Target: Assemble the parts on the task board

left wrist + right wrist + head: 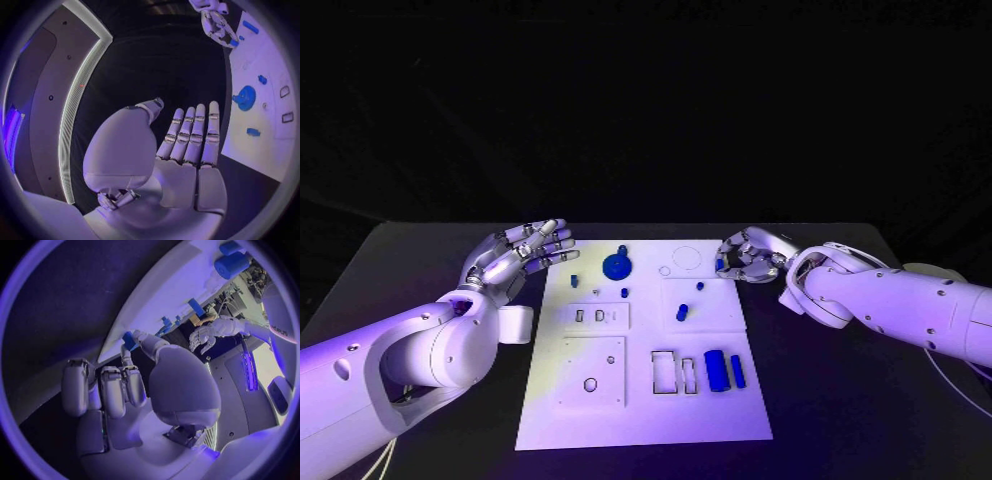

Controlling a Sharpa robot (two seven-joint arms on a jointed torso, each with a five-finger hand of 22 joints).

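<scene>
Head view gives you the right hand (751, 256) at the board's upper right edge, fingers curled around a small blue part (723, 266); your right wrist view shows that blue piece (129, 340) pinched at the fingertips against the board's rim. Your left hand (521, 252) hovers off the board's upper left corner, at about ten o'clock from its centre, fingers straight, apart and holding nothing. Out on the white task board (646, 420) you see a round blue disc part (617, 265) near twelve o'clock, a small blue peg (682, 312) at centre, and two blue bars (723, 370) toward four o'clock beside rectangular slots (674, 371).
</scene>
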